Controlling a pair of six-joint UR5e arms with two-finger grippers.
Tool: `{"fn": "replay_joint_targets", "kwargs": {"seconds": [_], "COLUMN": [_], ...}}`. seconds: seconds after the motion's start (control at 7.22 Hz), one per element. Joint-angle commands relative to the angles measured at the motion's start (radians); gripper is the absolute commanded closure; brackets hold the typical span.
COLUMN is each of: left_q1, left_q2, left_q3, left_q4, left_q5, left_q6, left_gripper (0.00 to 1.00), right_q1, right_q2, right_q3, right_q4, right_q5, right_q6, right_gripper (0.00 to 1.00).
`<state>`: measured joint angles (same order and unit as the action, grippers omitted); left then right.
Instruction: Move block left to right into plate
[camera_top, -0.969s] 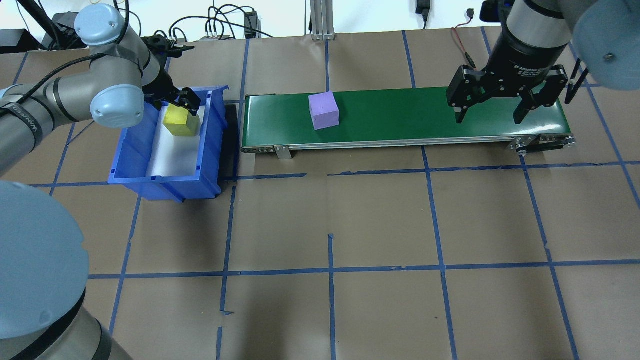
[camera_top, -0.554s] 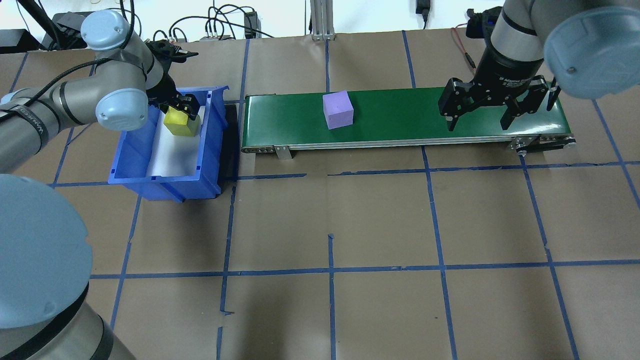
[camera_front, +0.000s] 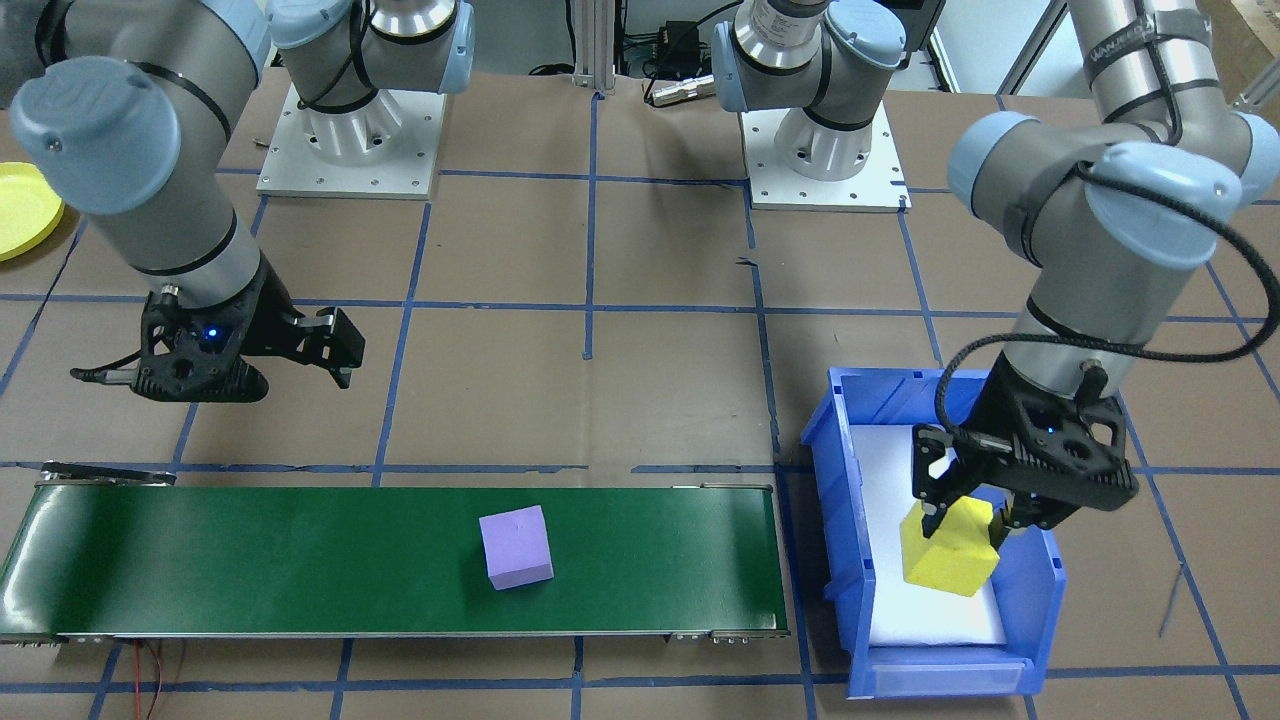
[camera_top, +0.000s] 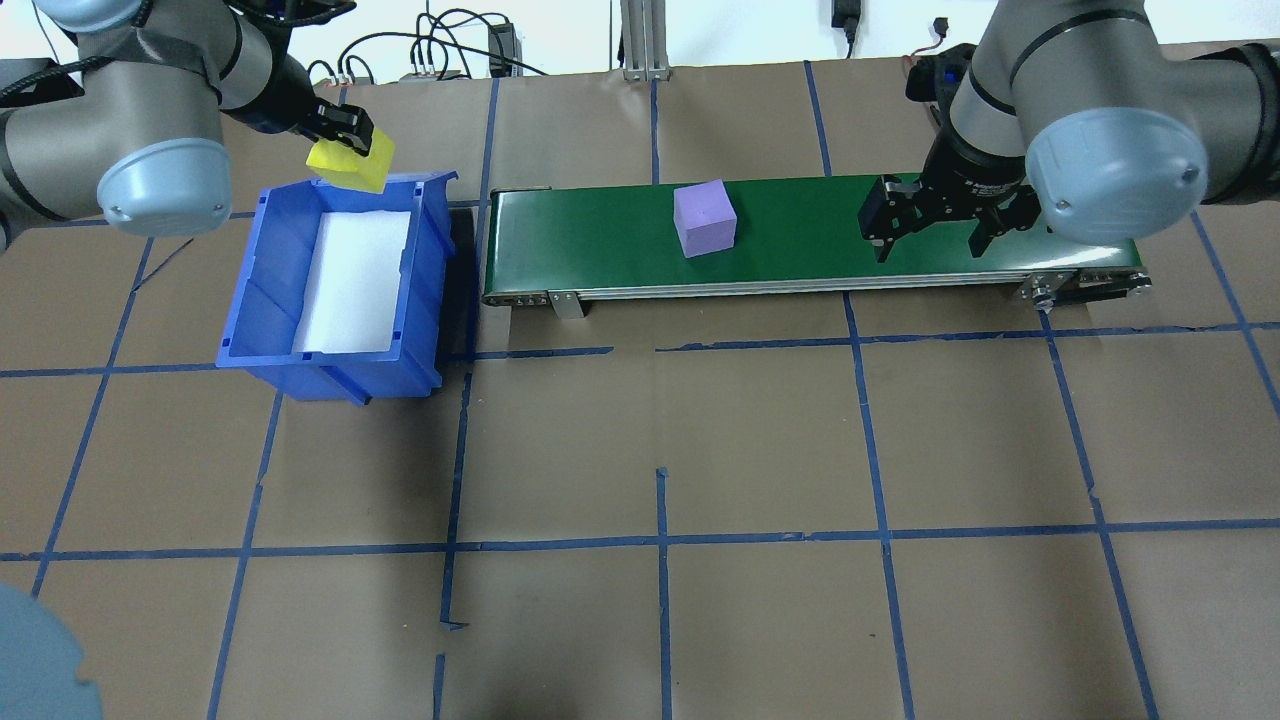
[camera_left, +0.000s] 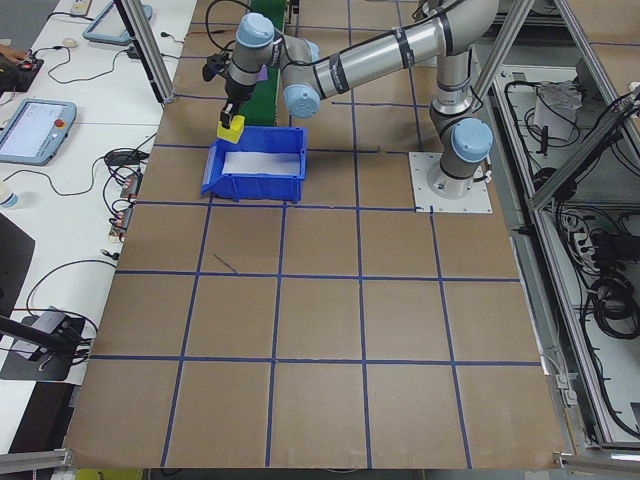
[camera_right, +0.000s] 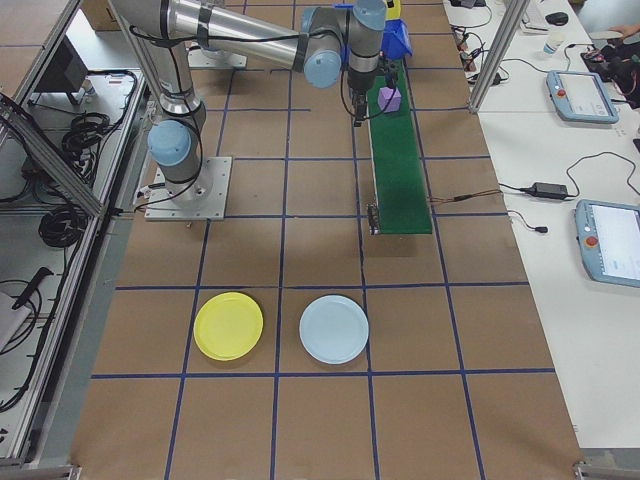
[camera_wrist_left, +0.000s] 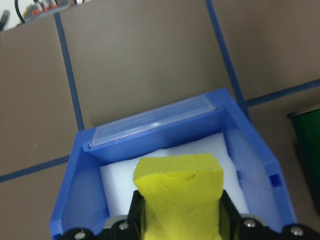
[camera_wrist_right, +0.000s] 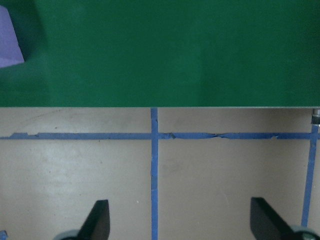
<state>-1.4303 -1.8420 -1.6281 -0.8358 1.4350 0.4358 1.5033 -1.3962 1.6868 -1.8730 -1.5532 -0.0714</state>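
Observation:
My left gripper (camera_top: 345, 140) is shut on a yellow block (camera_top: 352, 165) and holds it in the air over the far end of the blue bin (camera_top: 262, 290). The left wrist view shows the yellow block (camera_wrist_left: 180, 192) between the fingers, above the bin's white floor. A purple block (camera_top: 705, 218) sits on the green conveyor belt (camera_top: 800, 235), left of the belt's middle. My right gripper (camera_top: 930, 245) hangs open over the table just in front of the belt's right part, well apart from the purple block (camera_wrist_right: 10, 40). The yellow plate (camera_right: 228, 326) lies on the table far off to my right.
A light blue plate (camera_right: 333, 329) lies beside the yellow one. The yellow plate's edge (camera_front: 20, 210) shows at the front-facing view's left border. Cables and a metal post stand along the table's far edge. Blue tape lines cross the brown table.
My left gripper closed on the yellow block and lifted it up out of the bin. The purple block travelled rightward on the belt. My right gripper shifted left along the belt.

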Motion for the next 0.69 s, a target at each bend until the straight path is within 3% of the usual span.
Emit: {"fn": "replay_joint_targets", "kwargs": {"seconds": [0.0, 0.14, 0.28, 0.55], "left_q1": [-0.112, -0.158, -0.17, -0.173], "left_q2": [0.029, 0.002, -0.028, -0.061], "left_q3": [-0.015, -0.039, -0.074, -0.113], "left_q4": [-0.002, 0.009, 0.055, 0.122], "left_q5": [-0.045, -0.073, -0.074, -0.077], "left_q6": [-0.095, -0.177, -0.184, -0.186], "left_gripper": [0.64, 0.64, 0.64, 0.64], "right_q1": [-0.108, -0.158, -0.258, -0.383], "right_q2": [0.096, 0.127, 0.159, 0.247], "right_q3": [-0.108, -0.122, -0.125, -0.144], "right_q4": [-0.015, -0.017, -0.015, -0.014], "right_q5": [0.104, 0.116, 0.236, 0.317], "right_q6": [-0.093, -0.201, -0.258, -0.477], "right_gripper": [0.0, 0.0, 0.0, 0.0]}}
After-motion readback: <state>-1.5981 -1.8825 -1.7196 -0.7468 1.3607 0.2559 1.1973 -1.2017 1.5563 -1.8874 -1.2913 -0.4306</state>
